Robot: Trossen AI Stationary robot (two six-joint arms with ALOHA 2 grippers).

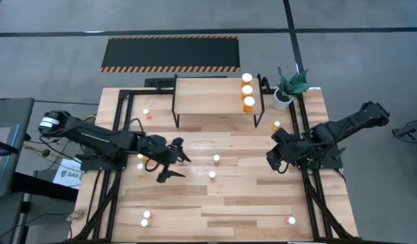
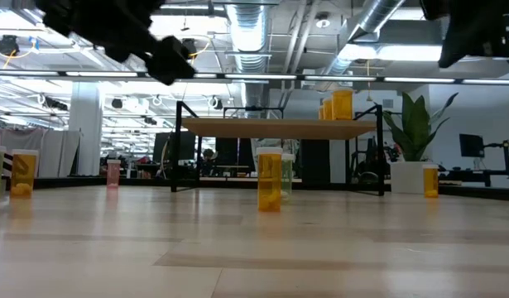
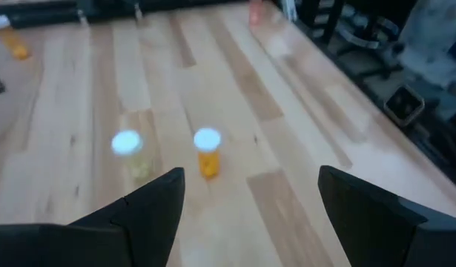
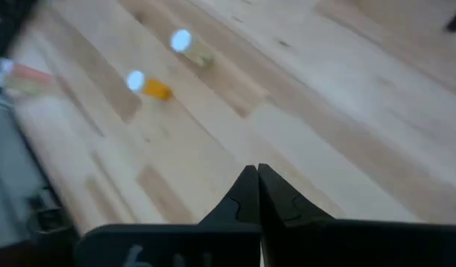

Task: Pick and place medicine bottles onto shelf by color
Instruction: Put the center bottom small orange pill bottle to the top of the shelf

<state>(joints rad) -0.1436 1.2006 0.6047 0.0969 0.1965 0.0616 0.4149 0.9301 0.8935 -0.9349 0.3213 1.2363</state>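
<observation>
Three orange medicine bottles [image 1: 248, 90] stand on the right end of the light-wood shelf [image 1: 208, 96]. An orange bottle [image 3: 207, 152] and a pale yellow-green one [image 3: 128, 152] stand upright mid-table; in the high view they are the orange bottle [image 1: 212, 174] and the pale bottle [image 1: 217, 158]. My left gripper [image 1: 174, 161] hovers open to their left, above the table, its fingers pointing toward them. My right gripper [image 1: 272, 160] hangs shut and empty to their right, clear of the wood; its closed tips [image 4: 256, 185] point down at bare planks.
More bottles stand scattered: a red-pink one [image 1: 146, 112] far left, one [image 1: 276, 125] by the shelf's right leg, two [image 1: 146, 218] near left, one [image 1: 291, 219] near right. A potted plant [image 1: 284, 95] stands beside the shelf. The two mid-table bottles stand between the two grippers.
</observation>
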